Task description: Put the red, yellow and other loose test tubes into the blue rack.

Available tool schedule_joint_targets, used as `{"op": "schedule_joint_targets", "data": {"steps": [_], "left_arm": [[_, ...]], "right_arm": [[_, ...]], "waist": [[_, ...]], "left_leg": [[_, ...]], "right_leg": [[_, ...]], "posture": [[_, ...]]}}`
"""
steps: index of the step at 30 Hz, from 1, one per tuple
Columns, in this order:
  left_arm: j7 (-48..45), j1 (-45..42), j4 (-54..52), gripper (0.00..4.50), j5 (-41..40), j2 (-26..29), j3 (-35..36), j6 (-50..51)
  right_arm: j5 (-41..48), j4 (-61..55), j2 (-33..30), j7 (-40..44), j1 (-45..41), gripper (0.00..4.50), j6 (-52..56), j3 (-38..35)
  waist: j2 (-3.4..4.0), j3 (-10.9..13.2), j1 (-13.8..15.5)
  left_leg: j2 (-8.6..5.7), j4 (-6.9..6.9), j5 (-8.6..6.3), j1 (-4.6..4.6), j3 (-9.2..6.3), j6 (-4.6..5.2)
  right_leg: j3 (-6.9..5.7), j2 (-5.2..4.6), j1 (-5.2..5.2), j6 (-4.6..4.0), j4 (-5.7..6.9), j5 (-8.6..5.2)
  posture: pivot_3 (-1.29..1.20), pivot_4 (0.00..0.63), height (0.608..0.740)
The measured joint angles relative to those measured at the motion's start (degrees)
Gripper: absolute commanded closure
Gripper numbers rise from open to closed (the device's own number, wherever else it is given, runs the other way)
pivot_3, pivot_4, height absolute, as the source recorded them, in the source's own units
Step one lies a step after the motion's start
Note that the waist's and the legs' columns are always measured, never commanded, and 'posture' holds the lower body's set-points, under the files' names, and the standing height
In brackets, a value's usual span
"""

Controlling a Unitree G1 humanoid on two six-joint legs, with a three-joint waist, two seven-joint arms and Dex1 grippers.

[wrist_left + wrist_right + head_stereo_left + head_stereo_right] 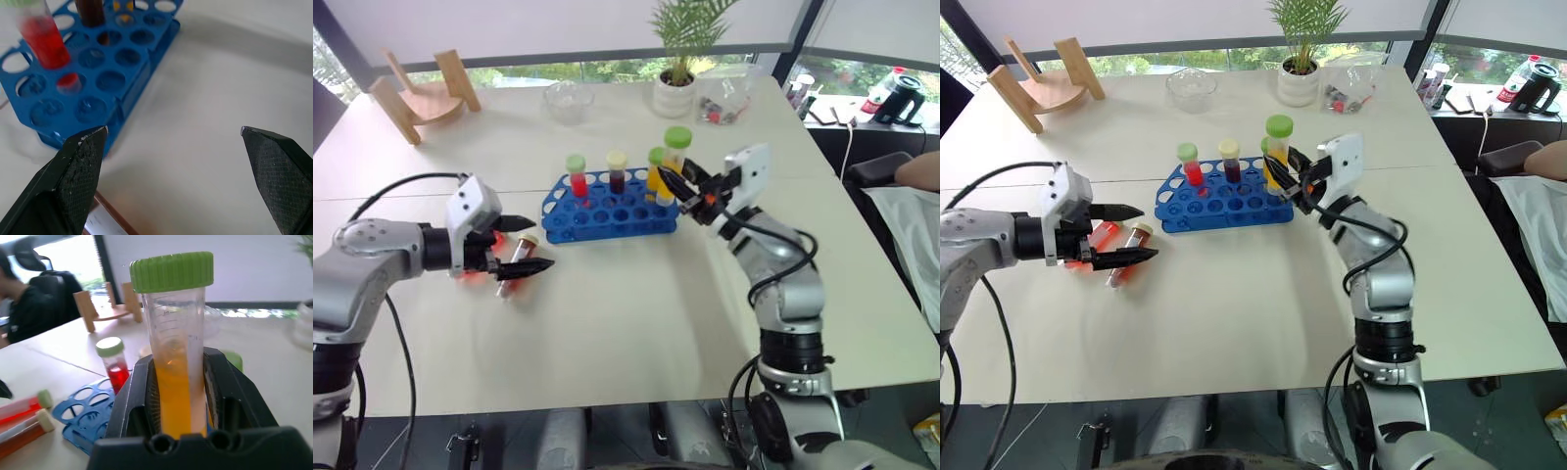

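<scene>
Tube of yellow liquid with a green cap point(674, 157) stands near upright, clamped in the right tool point(682, 191) just above the blue rack's point(607, 211) right end, while the wide-open left tool point(524, 245) hovers beside two loose tubes point(514, 262) on the desk point(636, 313).

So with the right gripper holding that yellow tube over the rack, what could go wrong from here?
1. The right gripper is shut on the yellow tube beside tubes already standing in the blue rack; lowering it could knock the neighbouring yellow one.
2. The open left gripper hovers over two loose tubes lying close together; closing may pinch both or roll one away.
</scene>
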Motion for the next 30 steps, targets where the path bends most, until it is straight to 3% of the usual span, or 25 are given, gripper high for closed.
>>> {"op": "schedule_joint_targets", "data": {"steps": [6, 27, 30], "left_arm": [[-0.3, -0.9, 2.0, 0.0, 1.8, -0.1, -2.1, -0.3], [1.0, 1.2, 2.5, 0.0, 4.3, -2.5, -2.3, -1.6], [1.2, 1.5, 2.5, 0.0, 4.3, -2.6, -2.3, -1.7]], "right_arm": [[-0.6, 8.9, -0.2, -3.3, 1.1, 3.69, -7.3, 1.0], [-2.9, 17.7, -1.0, -4.4, 0.8, 3.69, -14.8, 8.0], [-3.0, 17.7, -1.3, -4.9, 0.9, 2.21, -14.9, 8.1]], "waist": [[0.0, 0.0, -0.3], [-0.01, 0.0, -0.4], [-0.01, 0.0, -0.4]], "left_leg": [[0.05, -0.09, 0.0, 0.04, -0.02, 0.01], [0.08, -0.07, 0.0, 0.04, -0.02, 0.01], [0.08, -0.07, -0.01, 0.04, -0.02, 0.01]], "right_leg": [[0.0, 0.08, 0.0, -0.03, 0.0, -0.01], [0.01, 0.09, -0.02, -0.03, 0.03, -0.01], [0.01, 0.09, -0.01, -0.03, 0.03, -0.01]], "posture": [[0.0, 0.15, 0.74], [0.0, 0.15, 0.74], [0.0, 0.15, 0.74]]}}
